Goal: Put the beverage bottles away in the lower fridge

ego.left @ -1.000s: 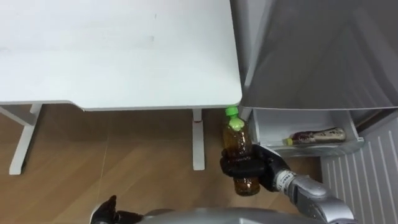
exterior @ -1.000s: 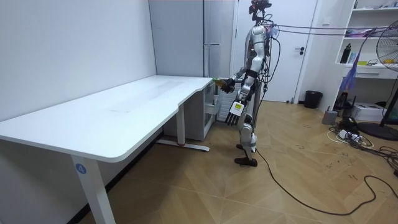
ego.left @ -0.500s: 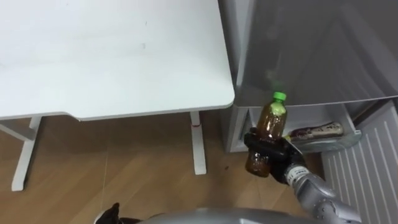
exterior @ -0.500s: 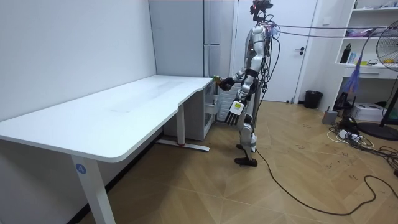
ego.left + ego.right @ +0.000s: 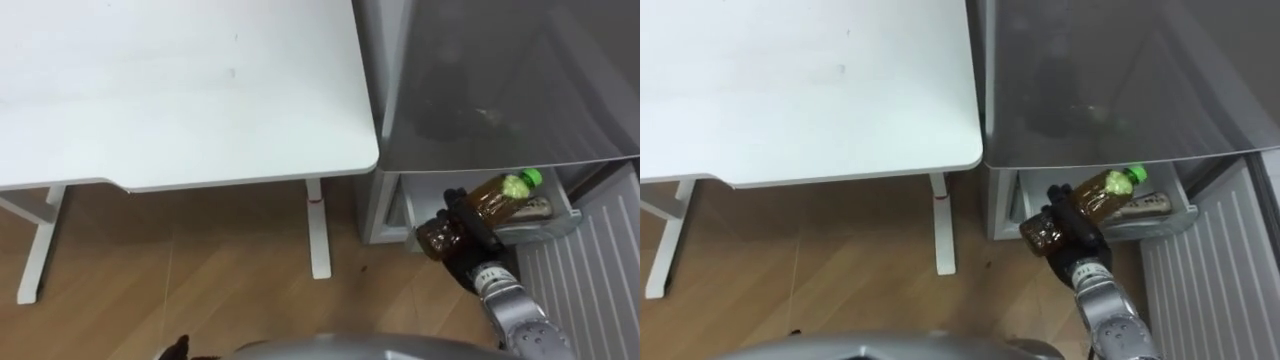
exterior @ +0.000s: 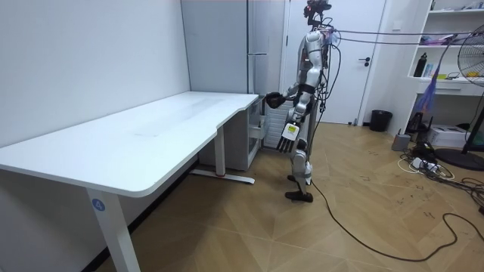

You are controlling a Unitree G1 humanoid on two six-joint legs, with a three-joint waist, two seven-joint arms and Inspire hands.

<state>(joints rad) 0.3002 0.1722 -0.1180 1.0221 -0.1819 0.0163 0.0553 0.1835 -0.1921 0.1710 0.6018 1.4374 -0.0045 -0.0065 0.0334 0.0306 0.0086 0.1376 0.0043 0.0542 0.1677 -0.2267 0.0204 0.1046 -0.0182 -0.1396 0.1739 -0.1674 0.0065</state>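
The right hand [image 5: 463, 224] clamps the brown green-capped plastic bottle [image 5: 500, 192], tilted cap-first, presumably to enter the open white lower fridge compartment [image 5: 409, 200].

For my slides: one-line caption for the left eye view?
Right hand holds a tilted bottle at the open fridge drawer, where another bottle lies.

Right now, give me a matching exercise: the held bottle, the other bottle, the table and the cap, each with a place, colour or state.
Things:
1. held bottle
2. other bottle
3. table
4. cap

Place, colour or state:
a. white
b. green
c. lying in the lower fridge
d. tilted, in the right hand

Pairs: 1-d, 2-c, 3-a, 4-b.
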